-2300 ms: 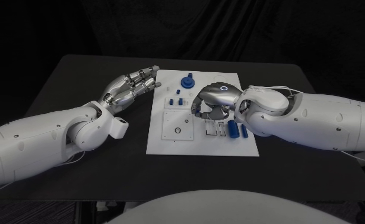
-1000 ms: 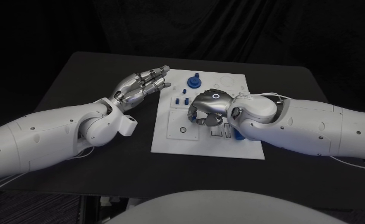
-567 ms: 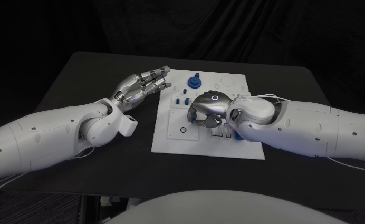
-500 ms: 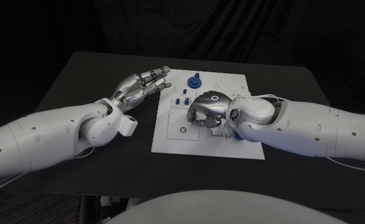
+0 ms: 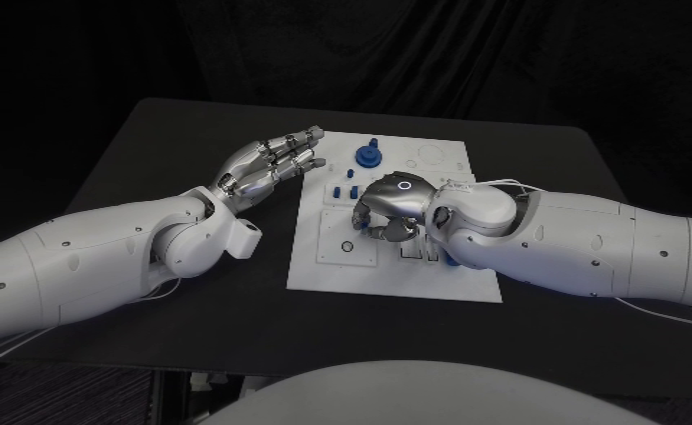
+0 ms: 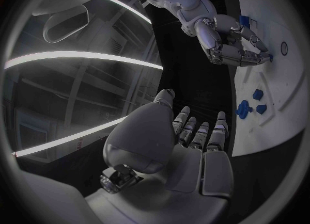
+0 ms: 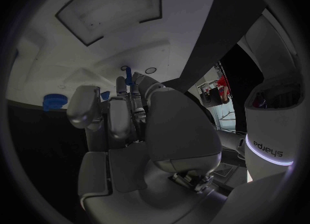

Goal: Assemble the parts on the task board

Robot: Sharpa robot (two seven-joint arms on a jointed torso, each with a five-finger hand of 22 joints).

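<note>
The small, rigid blue plastic parts [image 5: 369, 156] on the flat white task board [image 5: 339, 268] look light and slippery, so pinch their sides; the right hand [image 5: 391, 208] is curled over the board, contents unclear, and the left hand [image 5: 268, 167] has empty, spread fingers.

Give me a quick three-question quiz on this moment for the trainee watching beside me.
1. True or false: the left robot hand is holding a small blue part.
2. Pick one: the right robot hand is lowered over A) the white rectangular task board, B) the bare black tabletop, C) the left arm.
3. Fill in: the round blue part with the upright stem stands near the board's ___ edge, as seen from the robot (near or far).

Key: 1 false, it holds nothing. 2 A. 3 far.
</note>
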